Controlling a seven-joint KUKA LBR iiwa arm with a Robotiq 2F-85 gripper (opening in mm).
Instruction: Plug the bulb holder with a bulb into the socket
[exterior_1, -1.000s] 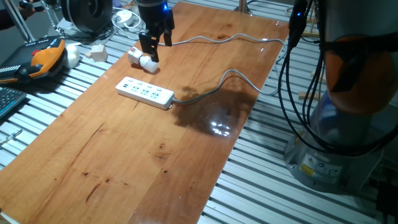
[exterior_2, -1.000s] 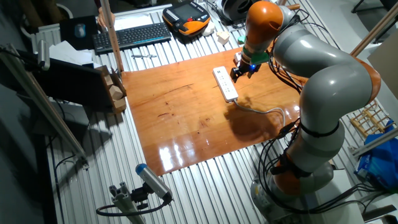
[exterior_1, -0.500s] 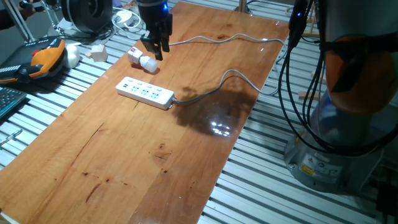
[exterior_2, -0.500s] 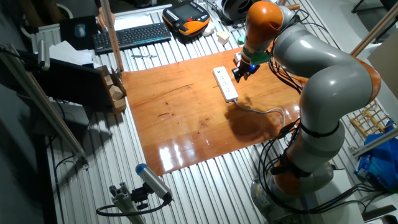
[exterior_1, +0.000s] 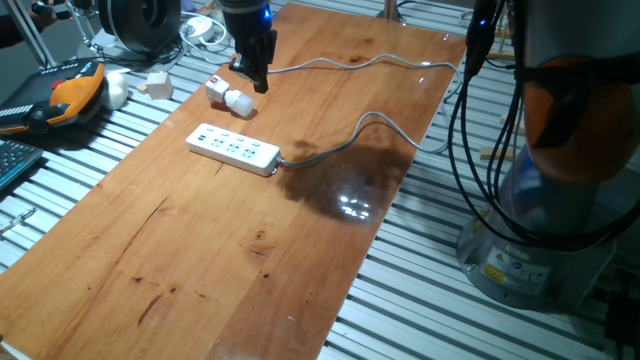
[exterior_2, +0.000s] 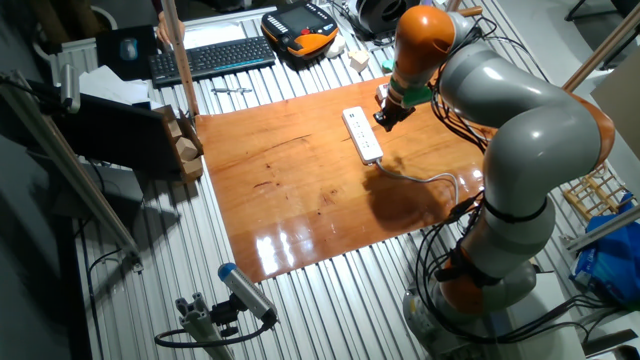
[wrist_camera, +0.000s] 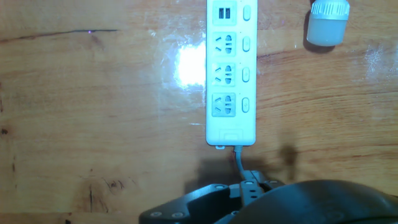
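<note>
hung in the upper left of one fixed view: the gripper (exterior_1: 250, 82), dark, pointed down at the wooden table (exterior_1: 200, 250), fingers drawn close together with nothing seen between them. sat just to the lower left of those fingertips, lying on its side on the wood: the bulb holder with a bulb (exterior_1: 228, 96), white, round bulb end toward the lower right, apparently apart from the fingers, though not sure at this size. lay nearer the frame's middle left, flat on the table: the socket (exterior_1: 233, 149), a long white strip with bluish marks, close to the holder but not touching. ran from the strip's right end, curving up and right across the wood: a grey cable (exterior_1: 360, 130). showed in the other fixed view, upper right: the gripper (exterior_2: 384, 112) below an orange-and-grey arm (exterior_2: 500, 110), beside the far end of the socket (exterior_2: 362, 135); holder hidden or too small to make out there. filled the hand view's upper middle: the socket (wrist_camera: 231, 71), running top to bottom, three outlets and a usb pair, each with a button beside it. peeked in at the upper right corner, cut by the frame edge: the bulb holder with a bulb (wrist_camera: 327, 23), well apart from the strip. stood off the table's upper left in one fixed view: an orange-and-black pendant (exterior_1: 70, 95) and a small white cube (exterior_1: 157, 84).
</note>
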